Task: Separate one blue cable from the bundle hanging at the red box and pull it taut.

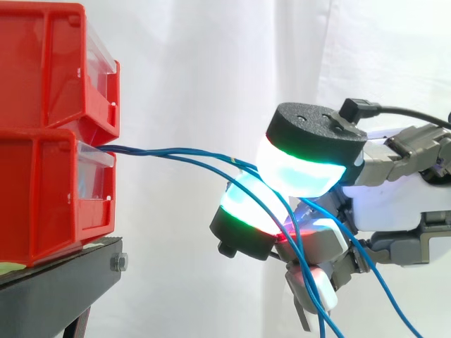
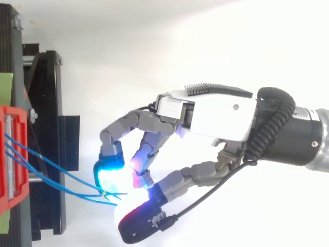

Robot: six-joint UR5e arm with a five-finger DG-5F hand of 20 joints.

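Note:
Two red boxes (image 1: 46,141) are stacked on a black stand (image 1: 56,282) at the left. Thin blue cables (image 1: 176,151) come out between the boxes and run right, nearly straight with a slight sag, to my hand (image 1: 394,190). Its fingers are curled, and two glowing pads, an upper cyan-green one (image 1: 303,165) and a lower green-red one (image 1: 246,211), pinch the cables between them. In the top view the cables (image 2: 56,172) leave the red box (image 2: 13,159) apart and meet at the pinch below my hand (image 2: 216,116). I cannot tell how many strands are pinched. Loose ends (image 1: 380,282) hang down past the palm.
A white curtain hangs behind everything. The black stand (image 2: 51,118) runs along the left side in the top view. Open air lies between the boxes and my hand, crossed only by the cables.

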